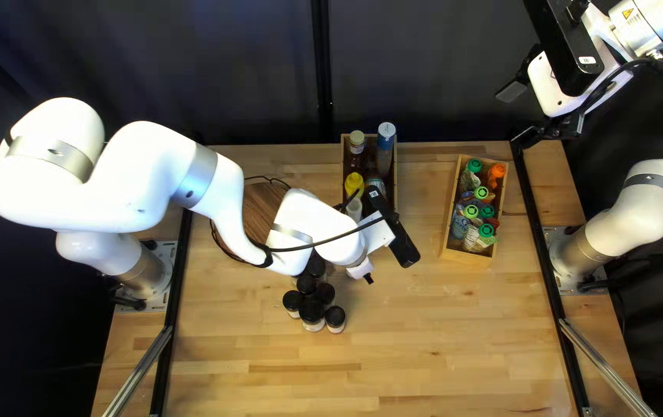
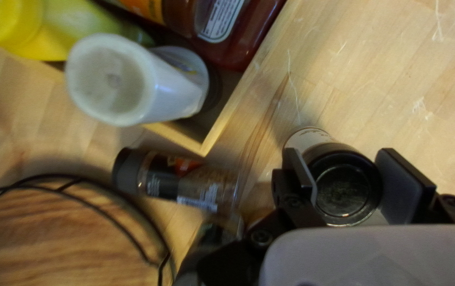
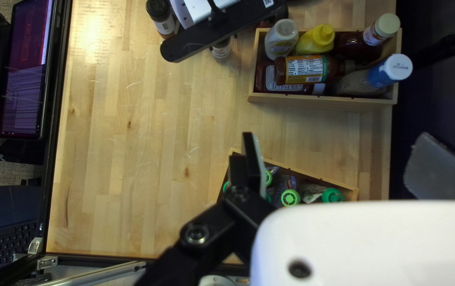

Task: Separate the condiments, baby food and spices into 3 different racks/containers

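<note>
Beside the condiment box (image 2: 223, 121), at its near end, gripping a spice jar (image 2: 346, 185) in the left hand (image 2: 342, 169), with the right hand (image 3: 337, 151) open. Could slip if pinched too shallowly, or knock the spice bottle (image 2: 179, 182) to the left if swung low.

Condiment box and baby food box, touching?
Apart. The top left view shows a strip of tabletop running between the condiment box and the baby food box.

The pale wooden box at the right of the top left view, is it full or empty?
Full: pouches with green and orange caps crowd the pale wooden box nearly wall to wall.
</note>
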Robot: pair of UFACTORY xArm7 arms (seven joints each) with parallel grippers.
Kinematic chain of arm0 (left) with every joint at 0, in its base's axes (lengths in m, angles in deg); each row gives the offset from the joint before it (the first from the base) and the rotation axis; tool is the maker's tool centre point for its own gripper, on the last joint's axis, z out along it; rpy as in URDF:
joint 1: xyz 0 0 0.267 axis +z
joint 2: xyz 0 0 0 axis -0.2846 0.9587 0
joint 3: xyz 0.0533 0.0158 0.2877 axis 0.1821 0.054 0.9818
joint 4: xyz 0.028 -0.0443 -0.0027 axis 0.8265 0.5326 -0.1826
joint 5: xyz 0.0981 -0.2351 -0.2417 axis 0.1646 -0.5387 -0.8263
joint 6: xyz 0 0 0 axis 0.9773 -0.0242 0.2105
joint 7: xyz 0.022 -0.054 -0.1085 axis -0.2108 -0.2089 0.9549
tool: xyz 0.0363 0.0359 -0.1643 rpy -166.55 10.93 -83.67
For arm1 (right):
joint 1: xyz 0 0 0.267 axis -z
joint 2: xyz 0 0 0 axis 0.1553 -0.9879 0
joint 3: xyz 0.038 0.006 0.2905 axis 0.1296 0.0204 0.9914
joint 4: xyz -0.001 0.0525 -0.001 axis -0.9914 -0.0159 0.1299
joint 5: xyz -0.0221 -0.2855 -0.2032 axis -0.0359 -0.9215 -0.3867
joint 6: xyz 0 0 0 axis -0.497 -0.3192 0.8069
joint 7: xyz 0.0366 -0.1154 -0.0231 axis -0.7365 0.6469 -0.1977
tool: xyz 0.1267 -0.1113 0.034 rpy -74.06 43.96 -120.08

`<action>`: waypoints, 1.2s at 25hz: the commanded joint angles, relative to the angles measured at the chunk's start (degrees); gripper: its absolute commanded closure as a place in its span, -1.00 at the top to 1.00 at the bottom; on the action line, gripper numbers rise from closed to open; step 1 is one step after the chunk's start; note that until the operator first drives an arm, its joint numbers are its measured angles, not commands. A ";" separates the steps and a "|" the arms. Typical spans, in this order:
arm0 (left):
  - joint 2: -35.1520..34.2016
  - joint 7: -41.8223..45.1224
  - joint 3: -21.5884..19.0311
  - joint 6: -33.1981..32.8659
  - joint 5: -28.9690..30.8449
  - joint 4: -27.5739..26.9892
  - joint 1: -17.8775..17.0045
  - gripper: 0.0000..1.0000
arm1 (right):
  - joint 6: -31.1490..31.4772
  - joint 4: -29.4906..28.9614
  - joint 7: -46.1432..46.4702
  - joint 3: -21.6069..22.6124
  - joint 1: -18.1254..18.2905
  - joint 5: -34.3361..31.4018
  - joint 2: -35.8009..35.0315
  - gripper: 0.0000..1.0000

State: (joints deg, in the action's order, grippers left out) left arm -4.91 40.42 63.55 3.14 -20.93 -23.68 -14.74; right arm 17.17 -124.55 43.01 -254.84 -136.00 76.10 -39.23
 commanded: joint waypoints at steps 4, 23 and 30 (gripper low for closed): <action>-18.23 -15.91 2.77 12.42 -9.49 4.83 -0.72 -0.96 | 0.00 0.00 0.00 0.00 0.00 0.00 0.00 1.00; -48.27 -46.07 23.34 4.20 -3.71 36.00 2.61 -1.00 | 0.00 0.00 0.00 0.00 0.00 0.00 0.00 1.00; -43.63 -51.36 29.88 -3.03 -2.25 37.66 4.25 -1.00 | 0.00 0.00 0.00 0.00 0.00 0.00 0.00 1.00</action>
State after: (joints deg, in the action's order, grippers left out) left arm -50.37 -9.58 91.53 2.52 -23.62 13.46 -10.98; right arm 17.17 -124.55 43.01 -254.83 -136.00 76.10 -39.23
